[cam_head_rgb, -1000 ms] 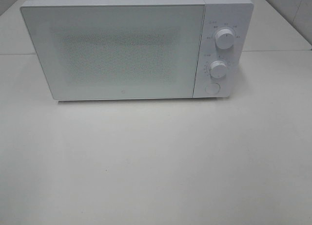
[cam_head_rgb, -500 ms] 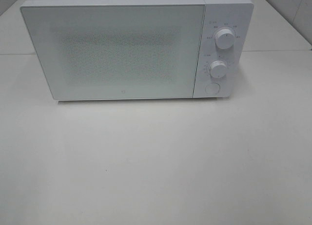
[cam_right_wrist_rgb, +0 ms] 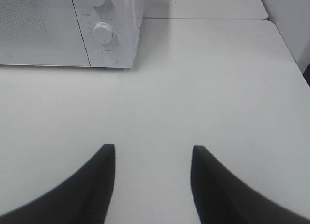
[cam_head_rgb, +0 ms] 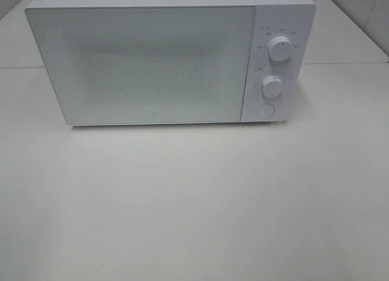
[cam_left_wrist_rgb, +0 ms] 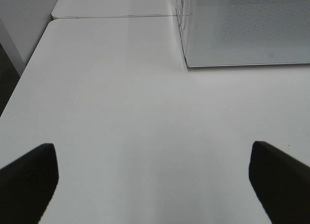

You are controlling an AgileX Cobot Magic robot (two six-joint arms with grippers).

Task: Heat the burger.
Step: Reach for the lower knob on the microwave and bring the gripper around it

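nothing moved, microwave [cam_head_rgb: 152, 62] door shut | left gripper [cam_left_wrist_rgb: 151, 149] wide, empty | right gripper [cam_right_wrist_rgb: 152, 147] narrower gap, empty

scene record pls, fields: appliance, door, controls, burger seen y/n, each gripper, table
appliance: white microwave, at the back of the table
door: shut, inside not visible through it
controls: upper knob, lower knob, round button, all right of the door
burger: not in any view
left gripper: open wide, nothing between the jaws, over bare table
right gripper: jaws apart, nothing between them, facing the control panel
table: white
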